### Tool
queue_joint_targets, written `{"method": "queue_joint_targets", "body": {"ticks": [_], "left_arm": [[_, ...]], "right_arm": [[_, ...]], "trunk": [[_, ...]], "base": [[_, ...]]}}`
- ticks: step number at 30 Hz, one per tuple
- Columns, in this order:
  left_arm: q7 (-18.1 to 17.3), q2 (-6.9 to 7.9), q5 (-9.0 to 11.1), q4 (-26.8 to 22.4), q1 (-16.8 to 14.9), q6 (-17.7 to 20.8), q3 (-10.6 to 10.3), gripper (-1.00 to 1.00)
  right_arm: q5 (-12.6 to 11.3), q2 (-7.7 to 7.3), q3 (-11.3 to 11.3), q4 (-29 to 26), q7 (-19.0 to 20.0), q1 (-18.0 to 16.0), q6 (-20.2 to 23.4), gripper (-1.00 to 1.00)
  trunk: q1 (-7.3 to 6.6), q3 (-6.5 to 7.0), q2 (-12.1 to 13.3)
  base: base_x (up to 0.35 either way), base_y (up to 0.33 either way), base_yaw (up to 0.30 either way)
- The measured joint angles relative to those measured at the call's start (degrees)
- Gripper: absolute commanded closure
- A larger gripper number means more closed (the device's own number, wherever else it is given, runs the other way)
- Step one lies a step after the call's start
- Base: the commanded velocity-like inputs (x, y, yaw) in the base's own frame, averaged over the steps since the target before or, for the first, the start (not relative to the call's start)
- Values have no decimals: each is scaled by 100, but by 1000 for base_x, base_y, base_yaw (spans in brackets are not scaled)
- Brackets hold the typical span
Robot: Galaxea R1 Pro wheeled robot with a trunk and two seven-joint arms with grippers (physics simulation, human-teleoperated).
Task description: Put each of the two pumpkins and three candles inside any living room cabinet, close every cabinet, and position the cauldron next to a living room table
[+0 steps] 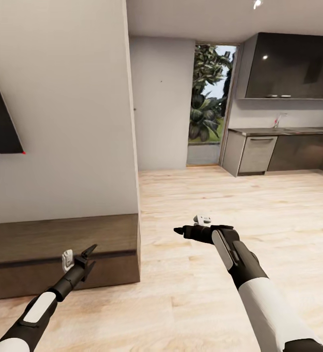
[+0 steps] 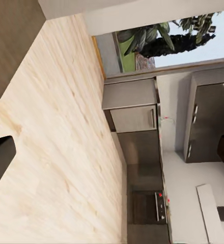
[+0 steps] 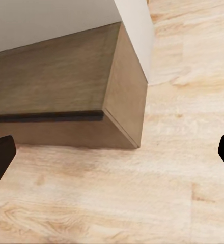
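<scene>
While a pale wood floor (image 1: 205, 220) is being viewed, the cabinet (image 1: 58, 254), shut, is being shown at lower left against a white wall (image 1: 58, 122). Both jaws are being held open and empty: left gripper (image 1: 89, 257) before the cabinet, right gripper (image 1: 181, 230) at centre.
</scene>
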Motion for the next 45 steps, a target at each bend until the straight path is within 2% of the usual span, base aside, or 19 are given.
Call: {"method": "queue_joint_targets", "body": {"ticks": [1, 5, 12, 23, 42, 45], "left_arm": [[-477, 7, 8, -4, 0, 5, 4, -100], [-597, 18, 21, -10, 0, 27, 11, -100], [-564, 12, 26, 24, 0, 11, 25, -100], [-566, 15, 247, 33, -30, -6, 40, -100], [-554, 11, 245, 41, -44, -50, 41, -100], [-617, 15, 257, 42, -44, -40, 48, -100]], "right_arm": [[0, 1, 0, 0, 0, 0, 1, -100], [0, 2, 1, 0, 1, 0, 2, -100], [-6, 2, 2, 0, 2, 0, -38, -100], [-3, 11, 26, 0, 2, 0, -50, -100], [1, 11, 102, 0, -4, 0, -51, -100], [0, 11, 99, 0, -12, 0, -50, -100]], "trunk": [[22, -18, -40], [110, -90, -201], [264, -215, -481], [505, -413, -923], [923, -754, -1685], [923, -755, -1686]], "base": [[0, 0, 0], [0, 0, 0], [0, 0, 0], [0, 0, 0], [0, 0, 0], [0, 0, 0]]}}
